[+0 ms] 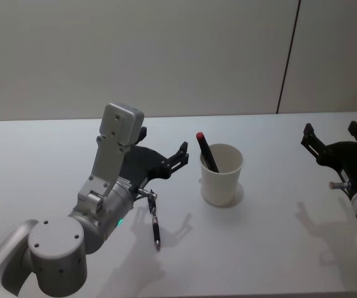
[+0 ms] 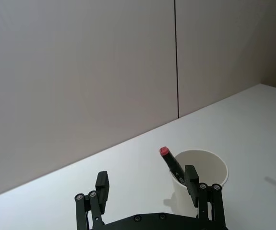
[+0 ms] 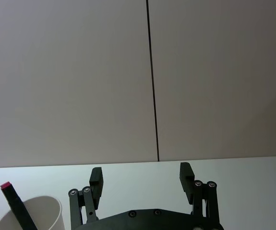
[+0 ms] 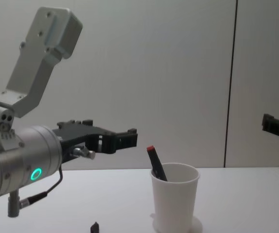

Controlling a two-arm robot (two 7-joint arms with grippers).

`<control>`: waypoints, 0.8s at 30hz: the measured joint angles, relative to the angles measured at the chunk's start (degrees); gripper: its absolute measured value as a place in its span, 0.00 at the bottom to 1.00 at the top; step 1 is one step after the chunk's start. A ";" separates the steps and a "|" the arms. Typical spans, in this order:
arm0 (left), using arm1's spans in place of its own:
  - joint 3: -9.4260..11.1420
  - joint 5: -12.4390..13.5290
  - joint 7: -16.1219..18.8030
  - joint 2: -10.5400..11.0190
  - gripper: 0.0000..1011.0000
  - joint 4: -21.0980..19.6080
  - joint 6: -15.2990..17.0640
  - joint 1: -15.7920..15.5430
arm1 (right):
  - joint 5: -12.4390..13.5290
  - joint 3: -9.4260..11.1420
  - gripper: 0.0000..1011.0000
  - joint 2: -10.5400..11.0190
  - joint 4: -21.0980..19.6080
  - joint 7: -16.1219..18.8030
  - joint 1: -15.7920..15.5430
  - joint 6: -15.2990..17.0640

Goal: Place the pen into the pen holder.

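The fingers (image 2: 102,188) of the left gripper (image 1: 163,144) are spread wide and grasp nothing. This gripper hovers above the worktop (image 1: 277,248), just to the left of the pen holder (image 1: 221,180) and pointing toward it, with a clear gap between its nearest fingertip and the cup's rim. That open, stood-off pose suits a pick-up still to come, judging by what the worktop holds. Below the left wrist a slim dark object (image 1: 156,226) lies on the worktop; it is a second pen, not part of the arm's cable. Next comes the pen holder, a white paper cup standing upright near the middle of the worktop. Inside it is a pen (image 1: 206,151), dark with a red end, leaning against the cup's left inner wall so the red end pokes up above the rim. Nothing else can be made out inside the cup. The task does not look complete. Far to the right, well apart from the cup, the right gripper (image 1: 331,130) is held above the worktop, its fingers (image 3: 96,178) likewise parted and empty, apparently idle.
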 joint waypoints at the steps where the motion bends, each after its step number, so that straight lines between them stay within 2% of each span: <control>1: -0.06 -0.34 0.20 -0.07 0.99 -0.07 0.48 0.01 | 0.01 0.01 0.99 0.01 -0.01 -0.01 -0.01 0.01; 8: -0.57 -3.88 2.14 -0.67 0.99 -0.32 5.93 0.00 | 0.04 0.05 0.99 0.04 -0.05 -0.05 -0.04 0.04; 10: -0.81 -5.24 2.87 -0.95 0.99 -0.33 8.35 -0.14 | 0.05 0.07 0.99 0.06 -0.07 -0.07 -0.06 0.06; 21: -1.59 -9.81 5.16 -1.93 0.99 0.54 17.37 -0.88 | 0.06 0.08 0.99 0.08 -0.11 -0.10 -0.11 0.10; 24: -1.72 -10.58 5.49 -2.12 0.99 0.93 18.82 -1.00 | 0.06 0.07 0.99 0.08 -0.11 -0.10 -0.11 0.10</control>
